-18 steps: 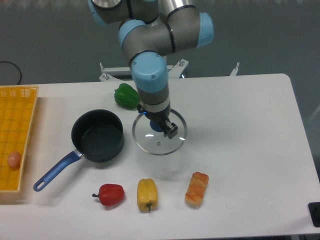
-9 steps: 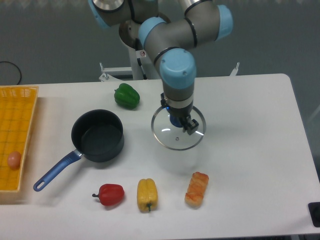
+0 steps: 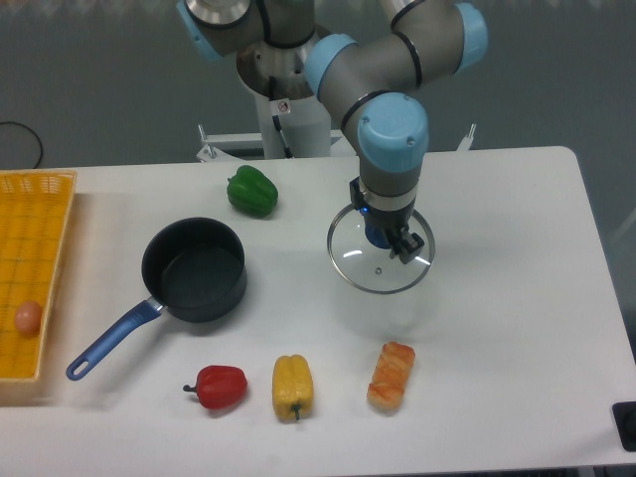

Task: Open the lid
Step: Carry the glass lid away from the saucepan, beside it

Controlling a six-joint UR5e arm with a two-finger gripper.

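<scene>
The gripper (image 3: 390, 237) points straight down from the arm and is clamped on the blue knob at the centre of the lid (image 3: 381, 254), its dark fingers (image 3: 404, 250) closed against the knob on either side. The lid is held off the table (image 3: 497, 298), roughly level, over the bare tabletop right of centre; a faint shadow lies on the white surface below and slightly in front of it. Compared with half a second ago, the gripper and lid have shifted a little further to the right, and compared with a second ago they have travelled a good way rightward, from just beside the saucepan (image 3: 196, 270) to a spot well apart from it. The saucepan sits open on the left of the table, its blue handle pointing toward the front left corner, and it has not moved. The green pepper (image 3: 251, 191) lies behind the pan, near the back edge, now clear of the arm. Along the front lie the red pepper (image 3: 219, 386), the yellow pepper (image 3: 292, 386) and the bread roll (image 3: 392, 376), all unchanged; the roll is in front of the lifted lid. The yellow basket (image 3: 35, 268) at the far left edge holds a small egg (image 3: 28, 317), as before.
</scene>
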